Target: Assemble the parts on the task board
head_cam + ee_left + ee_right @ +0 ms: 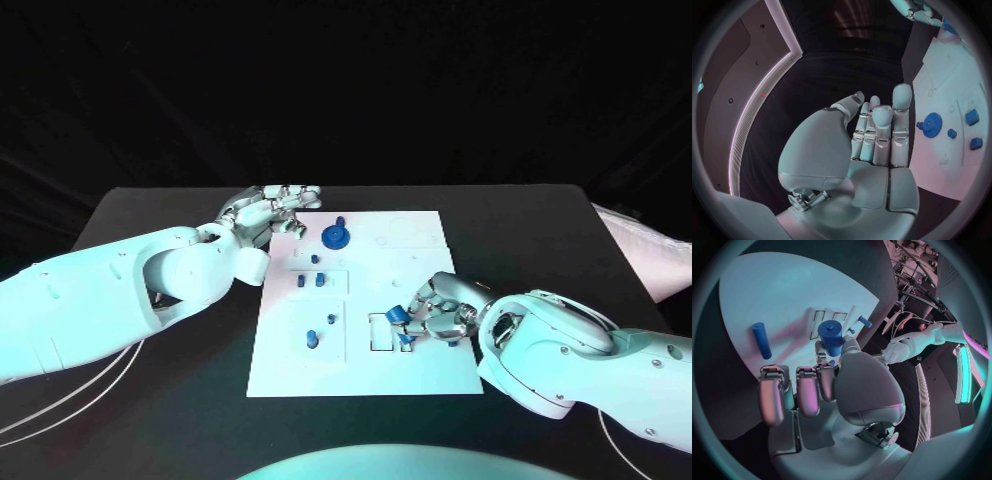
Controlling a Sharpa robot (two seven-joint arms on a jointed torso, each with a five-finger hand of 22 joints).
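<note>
The white task board [368, 375] lies in the middle of the black table. My right hand [437, 313] is over the board's right side and pinches a blue cylinder [831, 336] between thumb and finger, just above a slotted recess [384, 332]. A blue peg [762, 340] lies flat on the board beside it. My left hand [271, 211] hovers at the board's far left corner with its fingers [874, 131] straight and nothing in it. A blue gear [335, 236] stands near it on the board, seen again as the gear [931, 122] in the left wrist view.
Small blue parts [310, 282] sit in recesses mid-board, and another blue part [315, 340] lies lower left. A pale bag [645, 250] rests at the table's right edge. Cables [58, 415] run across the near left of the table.
</note>
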